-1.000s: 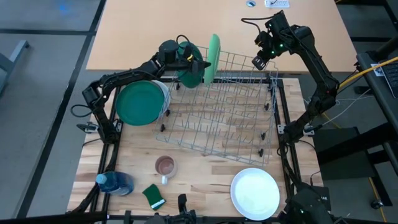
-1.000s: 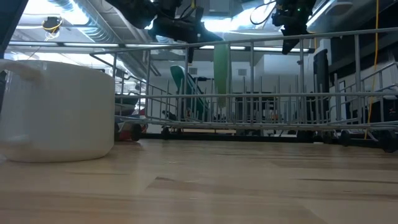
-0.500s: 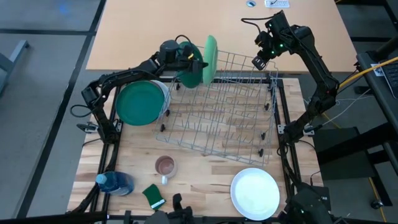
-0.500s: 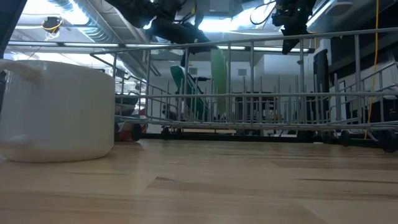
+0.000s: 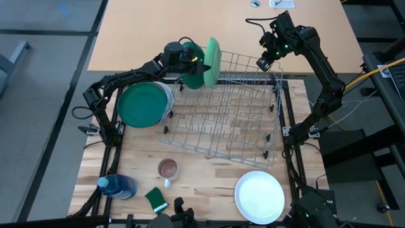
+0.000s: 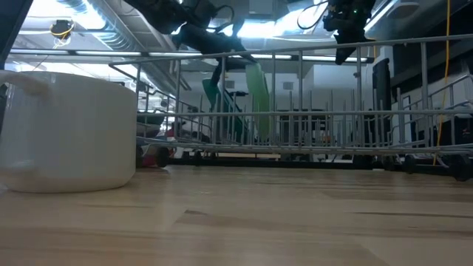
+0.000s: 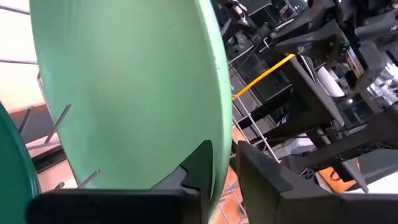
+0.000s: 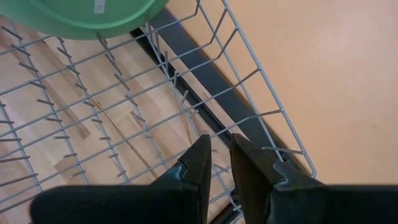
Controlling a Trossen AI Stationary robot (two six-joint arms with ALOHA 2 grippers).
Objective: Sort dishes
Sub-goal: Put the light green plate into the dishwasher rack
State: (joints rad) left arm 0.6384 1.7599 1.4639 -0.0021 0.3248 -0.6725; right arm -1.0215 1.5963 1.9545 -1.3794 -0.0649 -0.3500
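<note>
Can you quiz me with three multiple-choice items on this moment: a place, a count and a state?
1. Where is the white plate?
A. in the rack
B. on the table's near right corner
C. under the mug

2. How many green plates stand in the rack?
A. two
B. none
C. five

3. How does the light green plate stand?
A. flat on the table
B. tilted on edge in the rack
C. upside down on the mug

Key: 1 B, the white plate lies outside the rack. 2 A, a dark green plate stands beside the light green plate. 3 B, it leans on edge, with the left gripper at its rim.
</note>
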